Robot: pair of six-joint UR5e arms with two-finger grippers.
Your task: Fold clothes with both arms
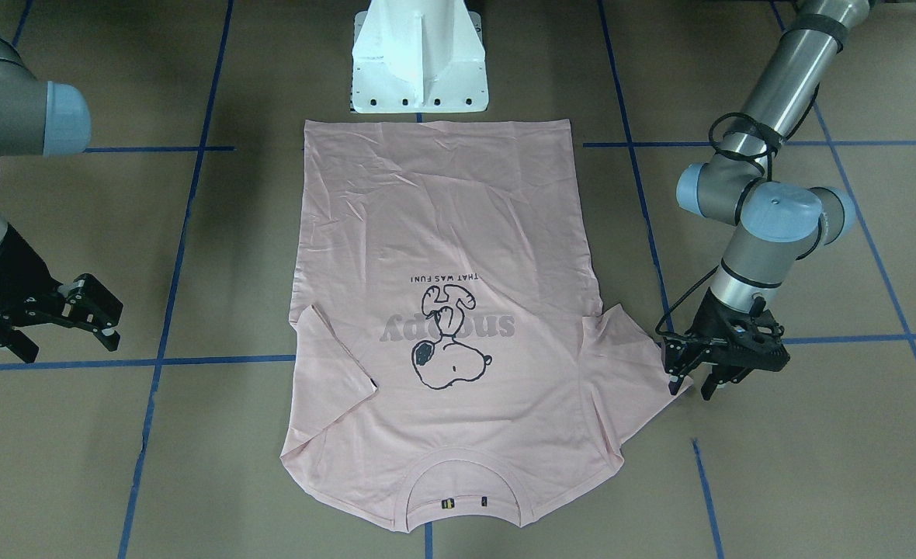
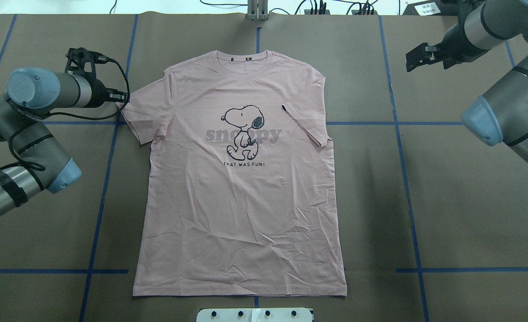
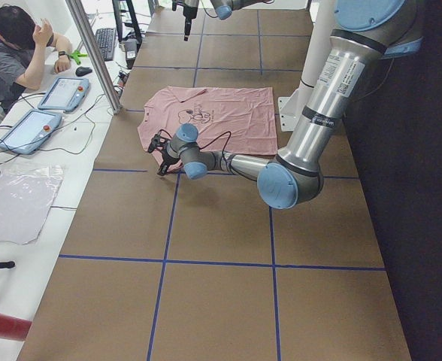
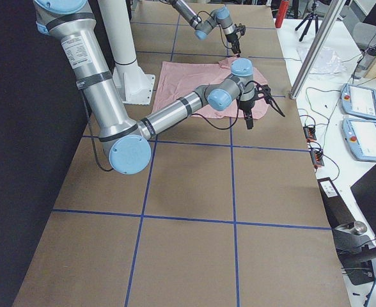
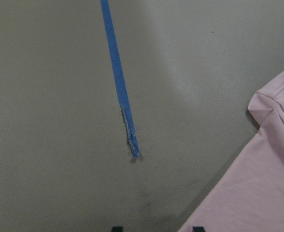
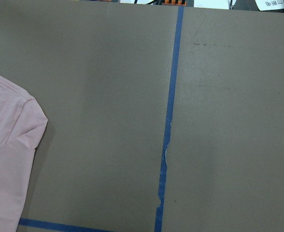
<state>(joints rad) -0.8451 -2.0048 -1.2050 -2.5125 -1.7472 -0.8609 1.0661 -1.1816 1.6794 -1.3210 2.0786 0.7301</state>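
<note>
The pale pink T-shirt point(image 2: 241, 201) lies flat and print up, its collar on the far side from the robot's base. Its sleeve on the robot's right side point(image 2: 306, 123) is folded in over the body. The other sleeve point(image 1: 633, 349) lies spread out. My left gripper point(image 1: 692, 382) is open, low at that sleeve's outer tip, one finger at the hem. The left wrist view shows the sleeve edge point(image 5: 258, 183) beside the spread fingertips. My right gripper point(image 1: 93, 314) is open and empty, held off the shirt to the side. The right wrist view shows a sleeve corner point(image 6: 7, 125).
The white pedestal point(image 1: 419, 62) stands at the shirt's hem. Blue tape lines point(image 2: 407, 179) cross the brown table. An operator point(image 3: 14, 53) sits at a side bench with tablets point(image 3: 59, 94). Bare table lies on both sides of the shirt.
</note>
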